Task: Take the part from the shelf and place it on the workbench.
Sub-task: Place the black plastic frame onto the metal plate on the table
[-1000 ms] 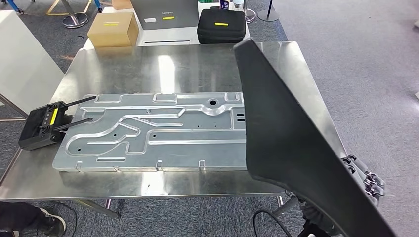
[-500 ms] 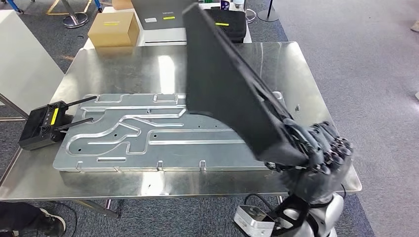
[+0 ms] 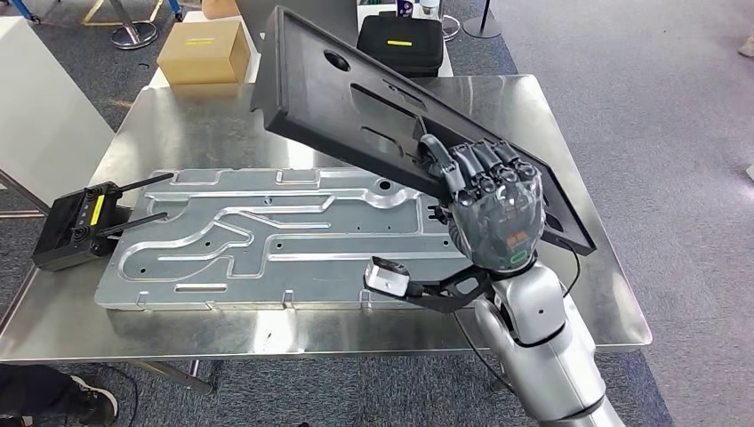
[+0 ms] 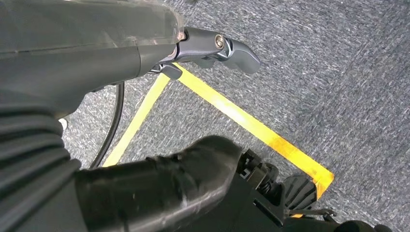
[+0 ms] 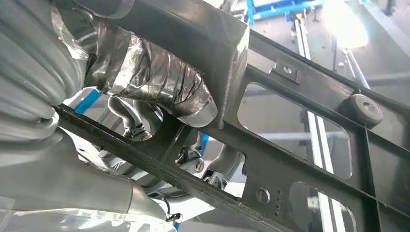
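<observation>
Gripping the black panel (image 3: 373, 107) at its near edge, the right hand (image 3: 492, 203) has its fingers (image 3: 480, 169) curled over the rim and holds the panel tilted in the air above the right half of the workbench (image 3: 222, 124), clear of the surface. Below it a grey metal plate (image 3: 267, 236) lies flat across the middle of the workbench, and a black remote (image 3: 76, 224) sits at the left edge, its two antennas reaching onto the plate. In the right wrist view the thumb (image 5: 159, 82) presses against a rib of the panel (image 5: 300, 121). The left hand (image 4: 145, 188) hangs over grey carpet with yellow tape (image 4: 251, 125); whether it is wide or narrow I cannot tell
</observation>
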Controlling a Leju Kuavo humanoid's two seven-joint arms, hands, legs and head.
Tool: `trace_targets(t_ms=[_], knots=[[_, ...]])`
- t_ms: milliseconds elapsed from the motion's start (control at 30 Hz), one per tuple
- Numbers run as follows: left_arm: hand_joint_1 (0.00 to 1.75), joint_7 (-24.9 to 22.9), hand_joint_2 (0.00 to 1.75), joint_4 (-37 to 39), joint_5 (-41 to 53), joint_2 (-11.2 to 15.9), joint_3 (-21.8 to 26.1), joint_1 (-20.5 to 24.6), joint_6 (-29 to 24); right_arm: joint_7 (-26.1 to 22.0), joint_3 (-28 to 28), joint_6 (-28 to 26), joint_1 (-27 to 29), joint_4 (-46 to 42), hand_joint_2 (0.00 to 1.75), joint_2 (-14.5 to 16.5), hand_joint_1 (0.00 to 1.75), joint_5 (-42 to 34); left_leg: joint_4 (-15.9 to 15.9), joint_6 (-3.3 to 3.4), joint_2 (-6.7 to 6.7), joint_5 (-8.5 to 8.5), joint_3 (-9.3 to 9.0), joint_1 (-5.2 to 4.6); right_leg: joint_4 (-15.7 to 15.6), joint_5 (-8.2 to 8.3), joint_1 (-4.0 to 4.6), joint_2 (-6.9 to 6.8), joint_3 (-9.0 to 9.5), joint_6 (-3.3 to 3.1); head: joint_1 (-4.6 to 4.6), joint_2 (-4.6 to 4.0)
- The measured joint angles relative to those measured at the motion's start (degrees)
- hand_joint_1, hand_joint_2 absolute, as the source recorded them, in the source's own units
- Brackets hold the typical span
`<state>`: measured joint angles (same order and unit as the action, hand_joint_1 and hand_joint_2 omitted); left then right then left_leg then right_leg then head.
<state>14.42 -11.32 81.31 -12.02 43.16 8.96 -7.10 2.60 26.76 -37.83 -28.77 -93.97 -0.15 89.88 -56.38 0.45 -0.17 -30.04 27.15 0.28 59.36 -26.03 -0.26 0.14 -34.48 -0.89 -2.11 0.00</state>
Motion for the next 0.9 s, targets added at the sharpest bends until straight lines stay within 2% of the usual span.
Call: trace_targets(t_ms=[67,167,267,533,900], knots=[[0.0,0.0,0.0,0.0,0.0,-0.1,-0.2,0.2,0.2,5.5,2.0,1.5,-2.7,2.6,1.75,-1.4,1.68,0.0,0.0,0.0,0.0,0.0,0.0,0.0,0.0,0.0,-0.01,0.01,0.0,0.0,0.0,0.0],[0.0,-0.4,0.0,0.0,0.1,-0.2,-0.8,0.4,0.4,16.3,7.5,3.7,-7.8,8.0,1.75,-3.9,1.67,0.0,0.0,0.0,0.01,-0.01,0.01,-0.01,0.0,0.0,-0.02,0.02,0.0,0.01,0.0,0.0],[0.0,-0.8,0.0,0.0,0.1,-0.3,-1.3,0.5,0.5,21.5,13.4,4.8,-11.3,13.2,1.75,-5.2,1.67,0.1,-0.1,0.0,0.01,-0.01,0.0,-0.01,0.0,0.01,-0.01,0.0,0.0,0.01,0.0,0.0],[0.0,-0.9,0.0,0.0,0.1,-0.4,-1.6,0.6,-0.2,26.7,24.3,5.8,-14.6,24.1,1.75,-6.1,1.68,0.1,-0.1,0.0,-0.02,-0.01,0.02,0.02,0.0,0.0,0.03,-0.03,0.0,0.01,-0.01,0.0],[0.0,-1.0,0.0,0.0,0.1,-0.5,-2.2,0.6,-0.3,27.1,28.3,5.8,-15.7,29.4,1.75,-6.2,1.69,0.1,-0.1,0.0,-0.02,-0.01,0.03,0.01,0.0,0.01,0.01,-0.04,0.0,0.01,-0.01,0.0]])
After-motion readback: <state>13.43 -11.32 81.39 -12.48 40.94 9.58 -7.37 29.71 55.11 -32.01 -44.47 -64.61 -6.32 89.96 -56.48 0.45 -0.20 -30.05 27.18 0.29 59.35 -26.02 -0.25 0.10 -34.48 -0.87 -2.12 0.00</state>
